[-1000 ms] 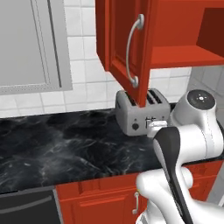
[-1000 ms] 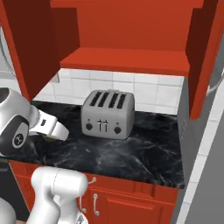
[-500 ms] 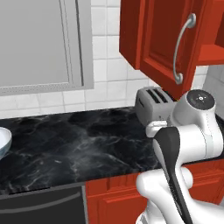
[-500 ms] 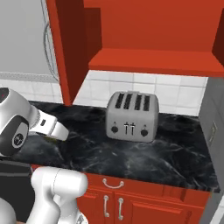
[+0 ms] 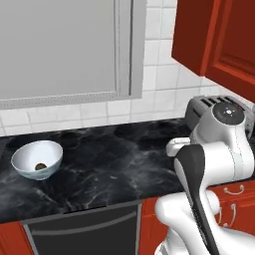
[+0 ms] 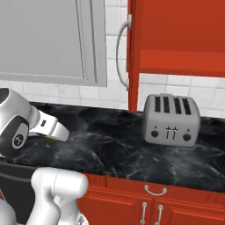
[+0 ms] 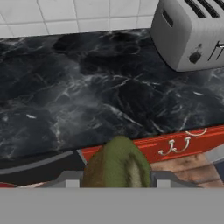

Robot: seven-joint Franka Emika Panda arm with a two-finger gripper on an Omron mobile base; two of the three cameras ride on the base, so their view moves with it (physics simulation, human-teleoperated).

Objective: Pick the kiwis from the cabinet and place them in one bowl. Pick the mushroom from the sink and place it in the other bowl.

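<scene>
One kiwi in hand: a small, round, dull brown-green kiwi (image 7: 117,162) sits between the two dark finger tips of your gripper (image 7: 117,175), low in the hand view; the jaws are clamped on its sides.
Second kiwi: a small brown fruit (image 5: 38,166) lies at the bottom of the round white bowl with the pale blue outside (image 5: 26,168), at the far left of the black marbled counter (image 5: 114,164).
Gripper position: over the near edge of the counter, well apart from that bowl, with the silver four-slot toaster (image 6: 171,120) off to the right.
Cabinet: the glossy red wall cabinet (image 6: 176,39) hangs above the toaster, with its door and curved silver handle (image 6: 121,50) swung out to the left.
Handling, as a judgement: expect a light, slightly soft, fuzzy fruit that bruises if squeezed hard and rolls once freed.
Where to hold: you look well placed across its middle; keep the pinch gentle.
Next move, as a judgement: carry it left and lower it into the bowl beside the other fruit before you let go.
</scene>
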